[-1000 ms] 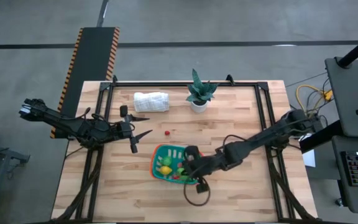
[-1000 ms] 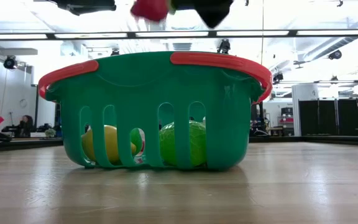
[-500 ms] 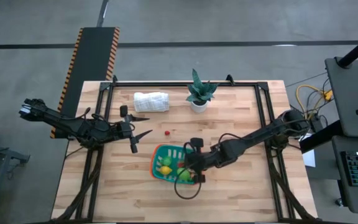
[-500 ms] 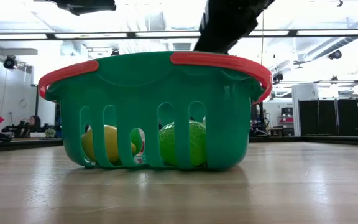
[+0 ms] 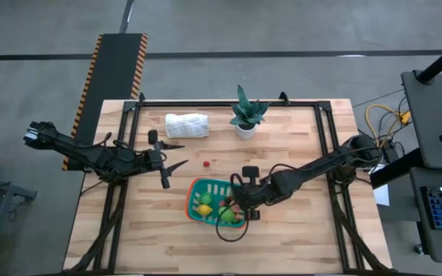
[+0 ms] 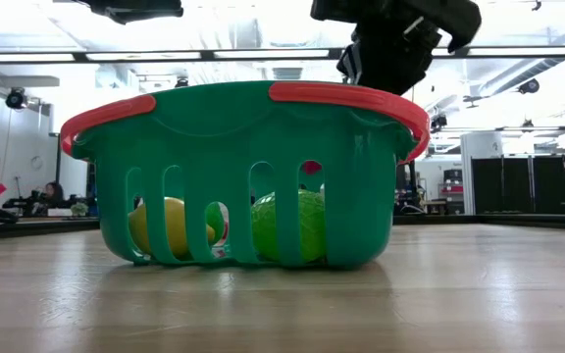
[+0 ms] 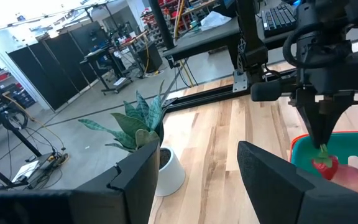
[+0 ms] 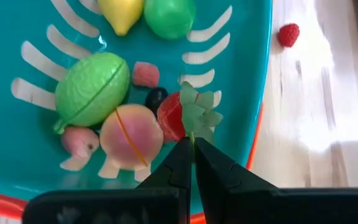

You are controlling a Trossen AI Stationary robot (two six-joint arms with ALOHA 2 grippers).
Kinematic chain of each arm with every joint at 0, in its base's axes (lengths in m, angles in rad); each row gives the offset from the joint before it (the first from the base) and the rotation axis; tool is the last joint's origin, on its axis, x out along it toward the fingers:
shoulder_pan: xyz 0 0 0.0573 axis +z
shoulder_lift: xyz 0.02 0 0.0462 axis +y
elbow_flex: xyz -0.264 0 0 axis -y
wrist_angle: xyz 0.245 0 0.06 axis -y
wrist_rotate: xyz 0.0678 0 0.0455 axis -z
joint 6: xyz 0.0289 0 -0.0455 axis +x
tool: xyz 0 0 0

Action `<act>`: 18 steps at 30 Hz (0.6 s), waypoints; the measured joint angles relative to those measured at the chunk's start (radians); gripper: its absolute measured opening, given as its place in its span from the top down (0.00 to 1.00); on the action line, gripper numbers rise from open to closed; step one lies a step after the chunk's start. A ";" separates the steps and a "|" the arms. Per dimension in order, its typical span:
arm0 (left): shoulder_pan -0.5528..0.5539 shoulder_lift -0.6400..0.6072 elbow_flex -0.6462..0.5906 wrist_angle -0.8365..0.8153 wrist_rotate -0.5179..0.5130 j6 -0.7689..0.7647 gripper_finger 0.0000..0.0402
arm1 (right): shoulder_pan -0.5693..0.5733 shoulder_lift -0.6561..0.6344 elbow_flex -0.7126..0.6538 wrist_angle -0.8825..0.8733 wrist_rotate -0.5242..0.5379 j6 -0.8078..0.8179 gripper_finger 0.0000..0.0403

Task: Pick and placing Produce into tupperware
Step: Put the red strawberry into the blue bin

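Note:
The tupperware (image 5: 202,201), teal inside with an orange-red rim (image 6: 346,94), stands near the table's middle. In it lie a yellow fruit (image 8: 122,12), two green ones (image 8: 92,87), a peach (image 8: 132,137) and small pink and dark pieces. My right gripper (image 8: 192,149) reaches down into it, shut on a red fruit (image 8: 170,118) with green leaves (image 8: 199,112). A small red berry (image 5: 206,162) lies on the wood just beyond the tupperware. My left gripper (image 5: 179,156) waits open above the table's left side, holding nothing. My right gripper pinches the red fruit's thin green stem (image 8: 192,138) between its two fingertips. The fingers come from above, slanting steeply down (image 7: 321,127). The fruit hangs below them inside the tupperware, beside the peach; whether it rests on the floor I cannot tell.
A potted green plant (image 5: 245,123) and a rolled white cloth (image 5: 186,125) stand near the table's far edge. Bare wood lies to the right of and in front of the tupperware.
My right gripper has tipped steeply downward and sunk over the tupperware, shifting slightly toward the table's far edge. The red fruit, earlier above the rim, now hangs inside the tupperware. The grip has stayed shut.

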 joint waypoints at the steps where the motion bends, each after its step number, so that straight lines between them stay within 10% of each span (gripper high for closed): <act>1: 0.000 0.000 0.000 0.000 0.000 0.000 0.50 | 0.000 0.000 0.000 -0.008 0.000 0.000 0.98; 18: 0.000 0.000 0.000 0.000 0.000 0.000 0.50 | 0.000 0.000 0.000 -0.014 -0.002 -0.004 0.90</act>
